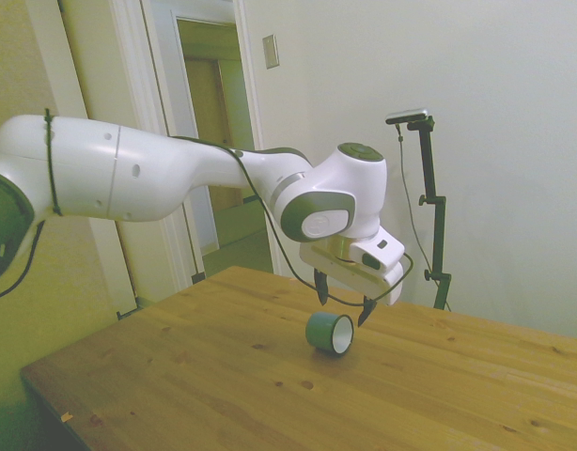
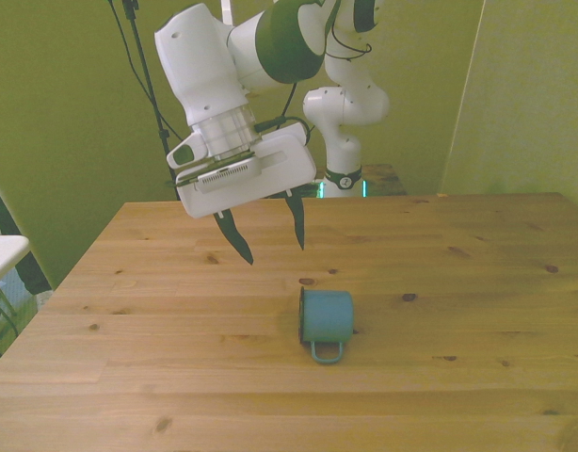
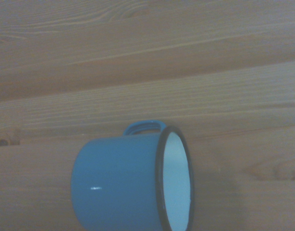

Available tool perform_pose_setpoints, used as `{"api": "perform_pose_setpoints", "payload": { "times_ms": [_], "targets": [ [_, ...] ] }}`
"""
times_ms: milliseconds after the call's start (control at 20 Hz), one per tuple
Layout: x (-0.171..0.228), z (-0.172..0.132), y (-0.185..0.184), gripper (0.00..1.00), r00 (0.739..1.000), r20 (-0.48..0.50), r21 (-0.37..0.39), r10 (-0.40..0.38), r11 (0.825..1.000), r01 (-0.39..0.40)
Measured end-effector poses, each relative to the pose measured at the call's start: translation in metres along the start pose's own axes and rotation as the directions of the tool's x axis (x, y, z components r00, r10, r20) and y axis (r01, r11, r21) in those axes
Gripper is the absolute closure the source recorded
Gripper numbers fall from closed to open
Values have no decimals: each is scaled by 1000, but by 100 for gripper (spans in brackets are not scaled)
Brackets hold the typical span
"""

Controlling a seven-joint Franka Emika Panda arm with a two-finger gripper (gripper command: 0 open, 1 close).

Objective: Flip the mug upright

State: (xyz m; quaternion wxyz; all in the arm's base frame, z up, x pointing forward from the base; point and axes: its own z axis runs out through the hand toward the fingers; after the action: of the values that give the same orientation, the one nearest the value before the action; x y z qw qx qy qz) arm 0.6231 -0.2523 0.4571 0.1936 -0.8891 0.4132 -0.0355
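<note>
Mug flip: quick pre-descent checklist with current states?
1. Mug on its side, not yet upright: ok to start.
2. Gripper open, holding nothing: ok.
3. Gripper above the mug, apart from it: ok.
4. Handle lies flat on the table, pointing toward the camera in the front view, clear of the fingers' path: ok.
5. Nothing else beside the mug in any view: ok.
6. Fingers lined up across the mug body: cannot tell; in the front view the gripper sits to the front view's left of the mug.
</note>
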Motion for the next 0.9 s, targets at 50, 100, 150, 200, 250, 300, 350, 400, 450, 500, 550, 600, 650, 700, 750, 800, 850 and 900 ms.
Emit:
{"api": "perform_pose_setpoints", "payload": {
  "times_ms": [50, 100, 150, 200, 250, 300, 350, 400, 450, 500, 550, 600, 650, 700, 750, 800, 850, 900],
  "targets": [
    [4, 6, -1, 0, 1000, 14, 5, -2, 1000, 2],
    [8, 12, -3, 0, 1000, 30, 11, -7, 1000, 6],
    [10, 16, -4, 0, 999, 45, 21, -12, 1000, 11],
    [11, 20, -6, 0, 998, 63, 31, -18, 999, 16],
    [11, 23, -8, 0, 996, 83, 41, -23, 999, 20],
    [11, 26, -12, 0, 994, 104, 55, -28, 998, 23],
    [10, 29, -16, 0, 992, 125, 66, -33, 997, 25],
    [9, 33, -19, 0, 989, 143, 73, -37, 997, 27],
    [9, 37, -23, 0, 987, 152, 77, -43, 997, 31],
    [9, 41, -25, 0, 986, 159, 78, -46, 996, 34],
    [10, 45, -27, 0, 985, 165, 79, -48, 996, 36],
    [10, 48, -29, 0, 984, 172, 82, -51, 996, 37],
    [11, 52, -31, 0, 982, 182, 84, -52, 996, 37],
    [11, 55, -32, 0, 980, 190, 88, -53, 995, 37],
    [12, 57, -33, 0, 978, 202, 92, -54, 995, 36],
    [12, 60, -34, 0, 975, 216, 101, -54, 994, 33],
    [12, 62, -34, 0, 972, 230, 108, -57, 994, 33],
    [13, 65, -34, 0, 969, 241, 113, -60, 993, 33]
  ]
}}
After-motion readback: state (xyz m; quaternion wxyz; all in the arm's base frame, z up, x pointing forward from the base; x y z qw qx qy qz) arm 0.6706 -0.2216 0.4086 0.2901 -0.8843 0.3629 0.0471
